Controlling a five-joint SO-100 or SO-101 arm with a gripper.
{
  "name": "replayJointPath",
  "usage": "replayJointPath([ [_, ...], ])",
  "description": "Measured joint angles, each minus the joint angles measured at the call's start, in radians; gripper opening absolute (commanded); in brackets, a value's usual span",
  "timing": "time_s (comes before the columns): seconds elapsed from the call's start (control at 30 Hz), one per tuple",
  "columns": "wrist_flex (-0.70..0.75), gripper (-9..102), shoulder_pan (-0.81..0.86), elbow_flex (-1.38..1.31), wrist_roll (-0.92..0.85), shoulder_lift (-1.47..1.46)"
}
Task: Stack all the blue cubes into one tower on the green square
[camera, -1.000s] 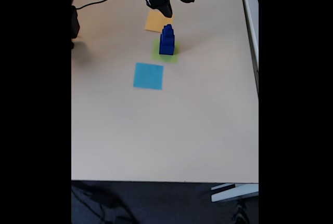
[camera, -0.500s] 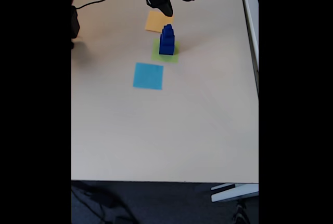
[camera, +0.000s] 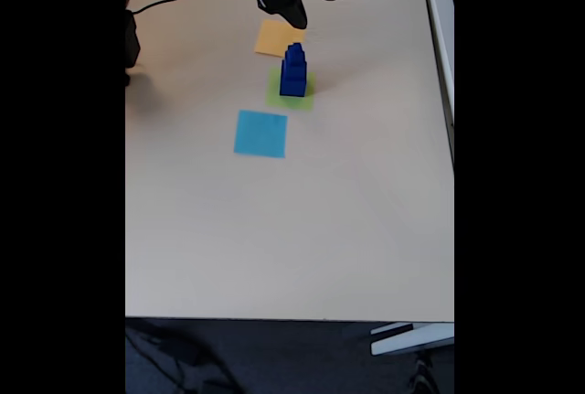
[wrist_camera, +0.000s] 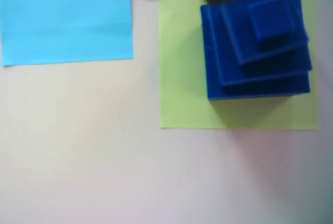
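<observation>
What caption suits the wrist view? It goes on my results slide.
Blue cubes stacked largest to smallest on the green square, beside the light blue square.

Blue cubes: dark blue, graded sizes, stacked as one stepped tower, largest at base, smallest on top, upright. Green square: flat, pale lime, lying on the table; tower stands on it, offset toward the right edge in the wrist view
</observation>
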Motion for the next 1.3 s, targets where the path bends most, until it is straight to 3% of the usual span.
replayJointPath([
  [0.77, -0.144, 0, 0.009, 0.051, -0.018, -0.005],
  [1.3, -0.163, 0, -0.003, 0.061, -0.034, -0.038],
])
